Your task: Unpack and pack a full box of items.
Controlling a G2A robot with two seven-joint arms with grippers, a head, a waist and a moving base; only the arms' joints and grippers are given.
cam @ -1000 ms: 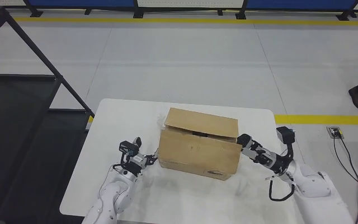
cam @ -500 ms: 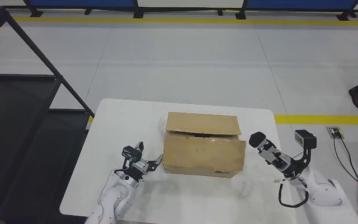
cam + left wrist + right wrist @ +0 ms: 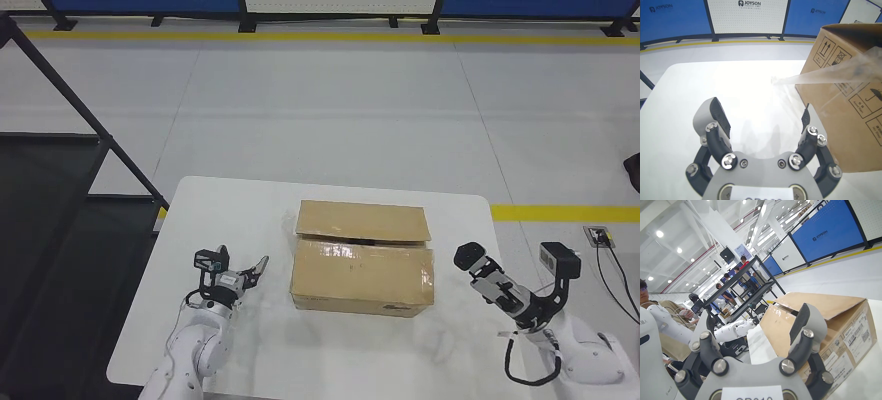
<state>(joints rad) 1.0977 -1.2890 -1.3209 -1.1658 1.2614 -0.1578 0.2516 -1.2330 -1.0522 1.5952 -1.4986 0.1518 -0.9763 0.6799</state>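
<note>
Cardboard box [image 3: 362, 275], left claw [image 3: 761, 104], right claw [image 3: 754, 309] agape

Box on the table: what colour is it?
Brown cardboard box with black printed symbols; shows best in the left wrist view.

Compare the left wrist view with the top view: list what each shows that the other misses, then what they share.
Left wrist view alone: printed handling symbols on the box's side and a twisted strip of clear tape sticking out from it. Top view alone: the box's top flaps and the right claw, apart from the box. Shared: the box, the open left claw beside it, the white table.
</note>
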